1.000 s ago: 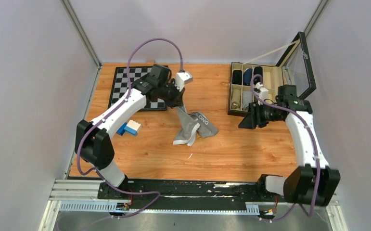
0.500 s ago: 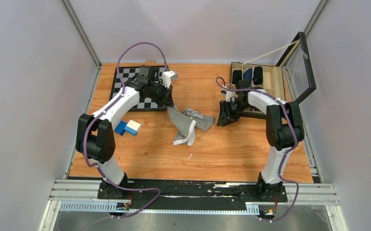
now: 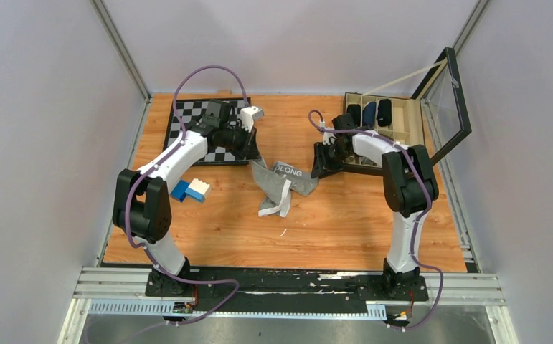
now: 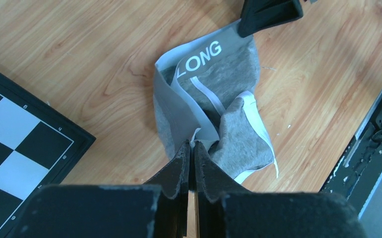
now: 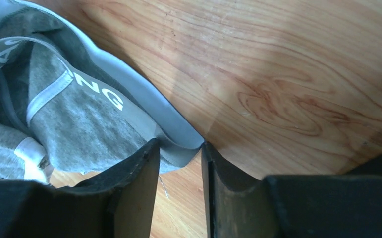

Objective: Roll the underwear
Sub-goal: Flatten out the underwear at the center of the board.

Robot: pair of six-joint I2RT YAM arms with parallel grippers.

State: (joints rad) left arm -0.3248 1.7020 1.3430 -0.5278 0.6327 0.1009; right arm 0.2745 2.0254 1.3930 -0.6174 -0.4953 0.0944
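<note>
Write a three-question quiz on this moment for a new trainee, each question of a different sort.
1. True or false: the left gripper is shut on the underwear.
2. What do the right gripper's open jaws straddle? A) a corner of the waistband; B) a blue block; C) the chessboard's edge.
3. Fill in: the open box of rolled garments stands on the robot's ___ side.
Key: 1 true; 2 A; 3 right.
</note>
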